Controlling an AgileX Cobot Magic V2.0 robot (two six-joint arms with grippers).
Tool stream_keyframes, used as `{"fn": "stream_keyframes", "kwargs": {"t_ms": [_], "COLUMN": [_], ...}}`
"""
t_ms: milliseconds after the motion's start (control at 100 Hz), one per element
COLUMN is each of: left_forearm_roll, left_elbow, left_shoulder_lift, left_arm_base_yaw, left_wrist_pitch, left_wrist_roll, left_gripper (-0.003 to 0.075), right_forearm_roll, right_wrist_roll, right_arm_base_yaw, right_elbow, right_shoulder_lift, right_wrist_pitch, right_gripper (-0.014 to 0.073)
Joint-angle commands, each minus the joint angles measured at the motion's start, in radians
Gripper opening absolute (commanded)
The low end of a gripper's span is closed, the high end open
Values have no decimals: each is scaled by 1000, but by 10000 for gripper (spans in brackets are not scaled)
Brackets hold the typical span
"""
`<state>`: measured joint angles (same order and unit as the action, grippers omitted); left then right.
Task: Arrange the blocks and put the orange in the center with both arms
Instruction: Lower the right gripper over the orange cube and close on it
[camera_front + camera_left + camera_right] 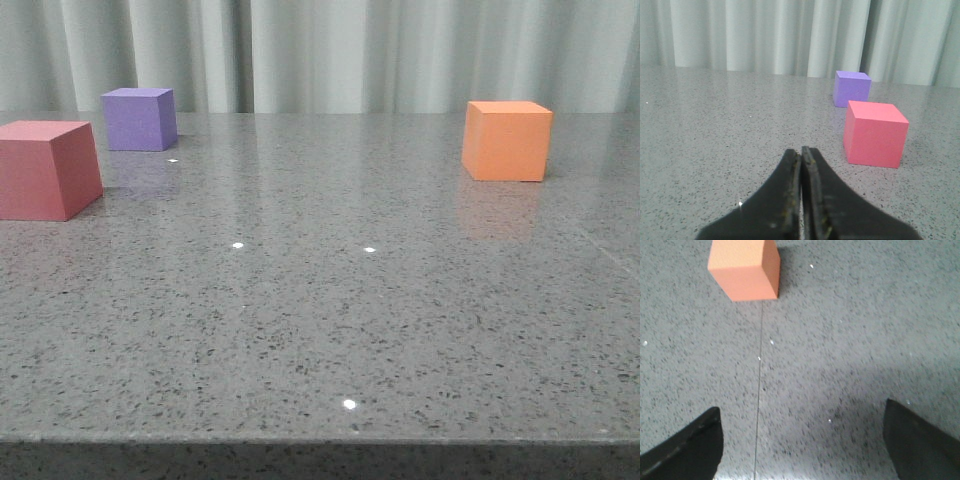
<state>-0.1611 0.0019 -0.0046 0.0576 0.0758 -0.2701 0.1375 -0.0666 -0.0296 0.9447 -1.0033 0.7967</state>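
Note:
On the grey stone table, the orange cube (507,140) stands at the back right, the purple cube (139,118) at the back left and the pink-red cube (45,168) nearer on the far left. No gripper shows in the front view. My left gripper (801,152) is shut with nothing in it, low over the table, short of the pink-red cube (874,133) with the purple cube (852,88) beyond. My right gripper (802,412) is wide open above bare table, the orange cube (746,267) well ahead of its fingers (695,440).
A pale curtain (330,55) hangs behind the table's far edge. A thin seam (759,385) runs across the tabletop under the right gripper. The table's front edge (320,440) is close to the camera.

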Motion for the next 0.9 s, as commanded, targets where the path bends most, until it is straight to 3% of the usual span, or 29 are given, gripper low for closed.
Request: {"fn": "stream_keyframes", "kwargs": {"t_ms": [0,180,490,890], "left_forearm_roll": [1,1,1,1], "left_elbow": [43,43,43,43], "left_shoulder_lift": [-17,-17,-17,-17], "left_arm_base_yaw": [-2,-2,-2,-2], "left_wrist_pitch": [-84,-84,-84,-84], "left_wrist_roll": [-8,-8,-8,-8], "left_gripper": [-19,-19,-19,-19], "right_forearm_roll": [20,18,13,-24], "right_wrist_roll": [6,6,6,6], "right_arm_base_yaw": [-33,-94,-113,-136], "right_elbow": [98,253,511,657], "right_shoulder_lift": [-64,-244,-525,-728], "right_wrist_pitch": [-51,-52,-45,-33], "right_gripper": [644,644,644,644]}}
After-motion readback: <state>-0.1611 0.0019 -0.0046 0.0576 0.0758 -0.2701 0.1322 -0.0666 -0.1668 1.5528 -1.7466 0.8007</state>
